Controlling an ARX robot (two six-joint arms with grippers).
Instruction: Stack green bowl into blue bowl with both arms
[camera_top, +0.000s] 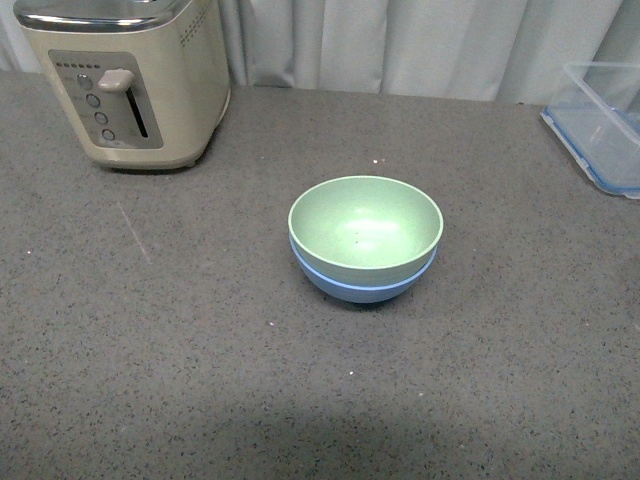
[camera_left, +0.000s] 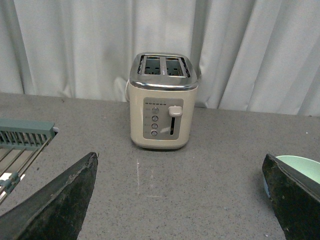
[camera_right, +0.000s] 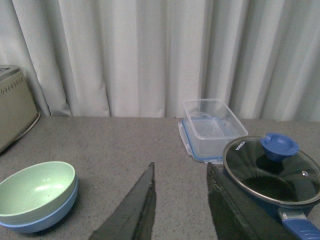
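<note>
Left hand (camera_left: 180, 200) spread wide, right hand (camera_right: 180, 205) slightly apart, green bowl (camera_top: 365, 225) nested in blue bowl (camera_top: 362, 284)

Blue bowl (camera_top: 362, 285) mostly hidden

- A cream toaster (camera_top: 125, 80) stands at my far left on the grey countertop (camera_top: 180, 330), its two slots empty and its lever up.
- A clear plastic container (camera_top: 603, 120) with a blue-edged lid under it sits at my far right.
- A pan with a glass lid (camera_right: 272, 172) and blue knob lies near that container.
- A green-framed wire rack (camera_left: 22, 142) lies to the left of the toaster.
- Pale curtains (camera_top: 420, 40) hang behind everything.
</note>
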